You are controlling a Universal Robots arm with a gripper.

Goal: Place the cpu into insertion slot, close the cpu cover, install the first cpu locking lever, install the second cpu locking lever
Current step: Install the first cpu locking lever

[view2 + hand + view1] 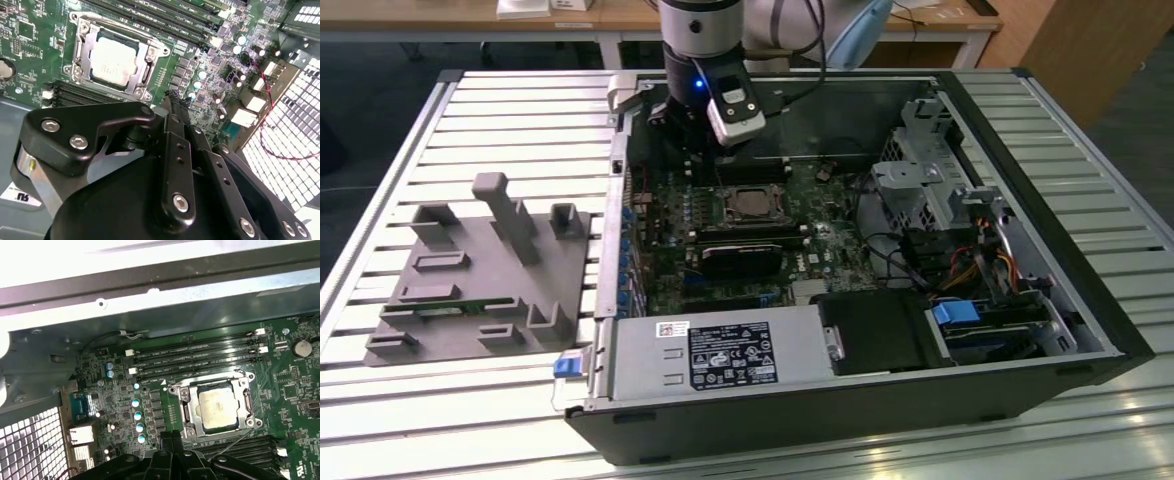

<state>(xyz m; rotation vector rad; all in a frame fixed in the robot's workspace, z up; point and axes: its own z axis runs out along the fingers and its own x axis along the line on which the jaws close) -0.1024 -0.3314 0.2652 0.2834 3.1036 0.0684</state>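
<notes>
Exterior view
Computer case (1067,300): lying open on its side on a slatted table (400,420), with the green motherboard (670,255) facing up.
Insertion slot (750,204): sitting near the middle of the motherboard.
Cpu (750,206): resting inside the insertion slot, showing as a small pale square.
Gripper (698,150): hanging over the board just beyond the insertion slot, toward the case's far wall.
Power supply (707,355): a grey box sitting at the case's near edge, well apart from the insertion slot.
Grey fixture (480,275): standing outside the case, well off to the exterior view's left of the insertion slot.

Second wrist view
Cpu cover (82,50): lying flat over the insertion slot, framing the cpu, whose pale face is showing through the cut-out.
Fingers (172,125): pressing together with no gap at the tips and gripping nothing, hovering beside the insertion slot and not touching it.

First wrist view
Memory slots (200,357): running in long dark rows just beside the insertion slot.
Thin metal lever (235,442): slanting out from the corner of the insertion slot, on the side nearest the fingertips.
</notes>
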